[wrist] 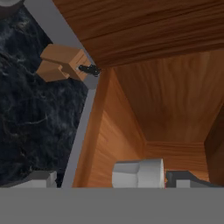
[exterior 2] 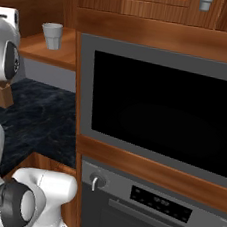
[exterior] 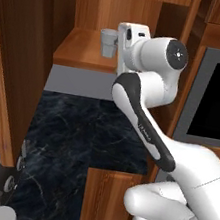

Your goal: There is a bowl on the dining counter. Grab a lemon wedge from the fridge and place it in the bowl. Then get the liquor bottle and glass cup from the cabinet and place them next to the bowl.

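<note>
the gripper (wrist: 109, 183) stands with its jaws spread wide, holding nothing, the glass cup (wrist: 138, 173) between and just beyond its tips. the cup (exterior: 108, 43) stands upright on the cabinet (exterior: 87, 47) shelf, mouth up, its long axis vertical; in the hand view it looks sideways

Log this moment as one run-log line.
phase: reaching into brown wooden cabinet | target: pale grey tapered glass cup standing on shelf | gripper: open, empty
</note>
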Tool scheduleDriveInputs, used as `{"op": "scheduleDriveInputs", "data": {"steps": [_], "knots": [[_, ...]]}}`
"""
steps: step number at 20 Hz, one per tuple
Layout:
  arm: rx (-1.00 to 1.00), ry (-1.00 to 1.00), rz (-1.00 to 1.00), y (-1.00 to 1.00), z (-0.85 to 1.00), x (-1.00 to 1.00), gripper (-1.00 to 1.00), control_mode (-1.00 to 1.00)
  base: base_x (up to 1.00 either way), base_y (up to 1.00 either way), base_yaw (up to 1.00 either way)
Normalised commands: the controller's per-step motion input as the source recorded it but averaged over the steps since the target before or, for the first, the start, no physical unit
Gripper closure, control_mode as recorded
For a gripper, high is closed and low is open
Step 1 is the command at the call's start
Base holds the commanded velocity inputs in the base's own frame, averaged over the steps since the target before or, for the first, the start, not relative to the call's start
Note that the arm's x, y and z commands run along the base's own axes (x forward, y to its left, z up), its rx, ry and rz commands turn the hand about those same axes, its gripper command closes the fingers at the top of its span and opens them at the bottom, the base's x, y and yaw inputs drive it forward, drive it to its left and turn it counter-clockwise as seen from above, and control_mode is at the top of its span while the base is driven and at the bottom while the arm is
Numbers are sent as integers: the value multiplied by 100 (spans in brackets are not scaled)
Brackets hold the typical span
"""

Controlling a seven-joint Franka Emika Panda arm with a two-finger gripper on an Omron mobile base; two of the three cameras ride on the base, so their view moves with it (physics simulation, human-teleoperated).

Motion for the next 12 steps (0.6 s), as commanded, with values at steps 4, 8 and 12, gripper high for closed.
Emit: {"op": "scheduleDriveInputs", "data": {"steps": [4,8,12], "knots": [[-1,0,0,-9,38,32,-100,-100,0,0,0],[-2,1,0,-11,28,45,-100,-100,0,0,0],[-4,3,0,-9,9,50,-100,-100,0,0,0]]}}
